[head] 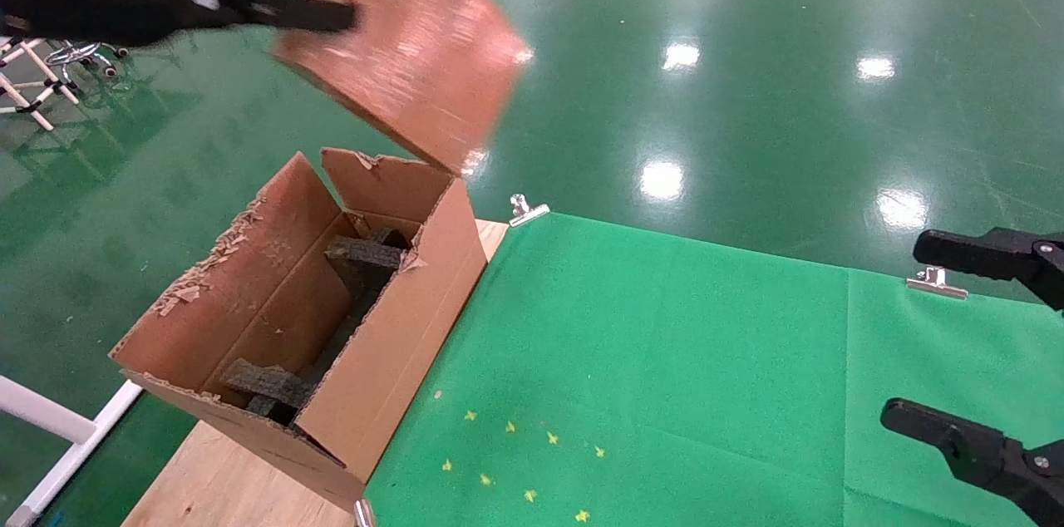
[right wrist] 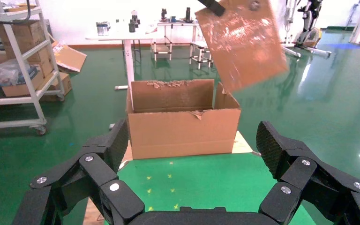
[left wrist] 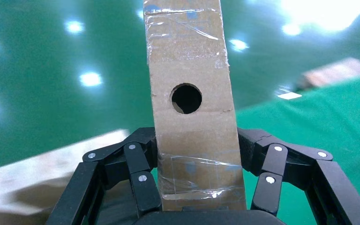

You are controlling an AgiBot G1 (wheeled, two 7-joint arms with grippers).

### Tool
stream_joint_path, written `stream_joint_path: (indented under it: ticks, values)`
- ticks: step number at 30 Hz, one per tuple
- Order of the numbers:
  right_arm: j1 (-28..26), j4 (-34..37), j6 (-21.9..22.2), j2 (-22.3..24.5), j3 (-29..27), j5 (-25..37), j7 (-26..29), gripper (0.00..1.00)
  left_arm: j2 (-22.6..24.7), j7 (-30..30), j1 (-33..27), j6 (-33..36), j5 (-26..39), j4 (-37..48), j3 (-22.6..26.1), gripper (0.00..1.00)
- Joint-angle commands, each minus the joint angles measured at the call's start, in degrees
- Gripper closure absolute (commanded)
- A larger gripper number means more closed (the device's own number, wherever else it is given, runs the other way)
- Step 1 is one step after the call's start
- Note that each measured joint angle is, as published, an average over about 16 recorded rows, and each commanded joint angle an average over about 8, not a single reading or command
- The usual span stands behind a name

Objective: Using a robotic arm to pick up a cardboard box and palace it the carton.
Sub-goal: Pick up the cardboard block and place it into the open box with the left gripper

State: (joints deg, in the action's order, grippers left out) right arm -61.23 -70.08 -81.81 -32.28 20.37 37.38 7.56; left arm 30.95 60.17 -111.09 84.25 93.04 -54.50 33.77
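The left end effector (left wrist: 199,185) is closed on the cardboard box (left wrist: 192,108), with its black fingers (left wrist: 140,180) pressed against the two broad sides near the taped end. In the left wrist view the box is seen standing straight out from the grip, a round hole (left wrist: 186,98) in its face and clear tape across both ends. From the head camera the left end effector (head: 337,14) is seen reaching in from the upper left, raised well above the worktop (head: 665,361), and the cardboard box (head: 407,45) is held tilted in the air, above and just beyond the carton (head: 307,327). The carton is stood at the left edge of the worktop, on bare wood beside the green cloth (head: 706,394), with ragged flaps upright and black foam inserts (head: 366,254) visible inside. The right end effector (right wrist: 187,173) is held low at the right side above the green cloth, well apart from the carton, its fingers (right wrist: 276,145) spread wide with nothing between them.
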Motion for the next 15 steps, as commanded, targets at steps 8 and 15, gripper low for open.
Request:
stream_joint_path:
  ticks: [8,15]
  values:
    - [0.0,0.0,0.0,0.0,0.0,0.0,0.0,0.0,-3.79,-12.74,-4.37,-1.84,7.74,15.56,1.34,1.0]
    - [0.0,0.0,0.0,0.0,0.0,0.0,0.0,0.0,-4.92,-23.06,-2.8,-3.52,7.55,27.82,1.45,1.0]
